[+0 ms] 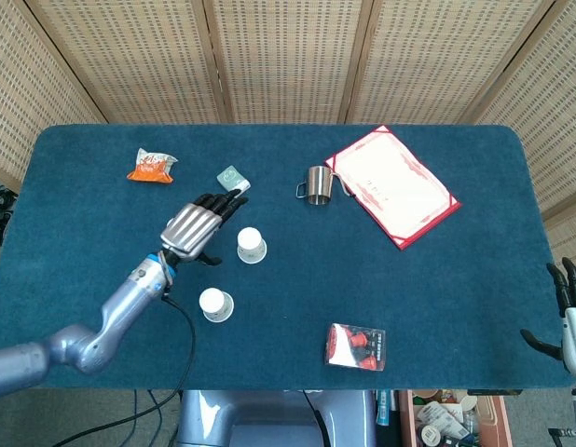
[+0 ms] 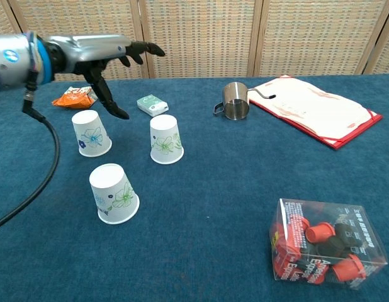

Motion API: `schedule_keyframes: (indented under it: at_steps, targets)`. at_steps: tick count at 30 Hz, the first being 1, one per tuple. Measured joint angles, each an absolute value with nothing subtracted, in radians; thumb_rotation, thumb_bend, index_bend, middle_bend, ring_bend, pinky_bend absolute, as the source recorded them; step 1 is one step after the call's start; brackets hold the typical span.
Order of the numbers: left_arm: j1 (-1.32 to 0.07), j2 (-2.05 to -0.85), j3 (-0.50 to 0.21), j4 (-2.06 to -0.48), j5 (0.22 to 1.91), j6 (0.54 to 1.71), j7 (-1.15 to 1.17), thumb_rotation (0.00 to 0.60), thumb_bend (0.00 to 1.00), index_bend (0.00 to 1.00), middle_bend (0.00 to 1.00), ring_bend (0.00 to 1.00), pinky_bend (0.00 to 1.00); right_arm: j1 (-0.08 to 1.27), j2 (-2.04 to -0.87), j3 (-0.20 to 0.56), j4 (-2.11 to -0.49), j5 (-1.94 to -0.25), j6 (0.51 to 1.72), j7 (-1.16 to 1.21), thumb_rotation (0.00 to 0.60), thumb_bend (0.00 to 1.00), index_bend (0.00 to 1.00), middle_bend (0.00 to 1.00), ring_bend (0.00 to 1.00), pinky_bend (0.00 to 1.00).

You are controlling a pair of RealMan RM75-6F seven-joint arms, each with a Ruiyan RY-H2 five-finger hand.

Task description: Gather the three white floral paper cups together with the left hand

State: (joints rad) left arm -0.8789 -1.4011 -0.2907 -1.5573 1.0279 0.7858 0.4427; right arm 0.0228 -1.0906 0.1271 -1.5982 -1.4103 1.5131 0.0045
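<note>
Left hand [image 2: 97,53] hovers empty, fingers spread, above three inverted white floral paper cups [image 2: 165,139]: probably light, crushable, best nudged low at the rim.

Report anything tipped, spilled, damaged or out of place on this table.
Nothing spilled or damaged. The three paper cups stand upside down and apart. The left hand hovers open above them, holding nothing.
</note>
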Motion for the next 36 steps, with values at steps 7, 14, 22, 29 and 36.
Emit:
schedule_keyframes:
  at_steps: [7, 14, 22, 29, 36]
  targets:
    - [-0.992, -1.542, -0.264, -1.413, 0.862, 0.747, 0.532, 0.6, 0.03, 0.01, 0.06, 0.17, 0.22, 0.014, -1.074, 0.132, -1.596, -1.398, 1.518, 0.045, 0.6, 0.0, 0.0, 0.0, 0.0, 0.0]
    - [-1.022, -1.583, -0.232, -1.367, 0.826, 0.756, 0.535, 0.6, 0.03, 0.11, 0.16, 0.25, 0.24, 0.003, -1.063, 0.133, -1.591, -1.393, 1.529, 0.072, 0.6, 0.0, 0.0, 0.0, 0.0, 0.0]
    - [-1.04, -1.623, -0.217, -1.314, 0.796, 0.772, 0.54, 0.6, 0.03, 0.24, 0.27, 0.34, 0.32, 0.003, -1.061, 0.132, -1.592, -1.396, 1.529, 0.075, 0.6, 0.0, 0.0, 0.0, 0.0, 0.0]
    - [-1.052, -1.663, -0.216, -1.26, 0.8, 0.781, 0.521, 0.6, 0.03, 0.3, 0.33, 0.39, 0.35, 0.006, -1.061, 0.134, -1.588, -1.389, 1.521, 0.079, 0.6, 0.0, 0.0, 0.0, 0.0, 0.0]
    - [-1.054, -1.699, -0.222, -1.209, 0.795, 0.795, 0.505, 0.6, 0.04, 0.37, 0.4, 0.45, 0.38, 0.005, -1.057, 0.136, -1.586, -1.386, 1.519, 0.09, 0.6, 0.0, 0.0, 0.0, 0.0, 0.0]
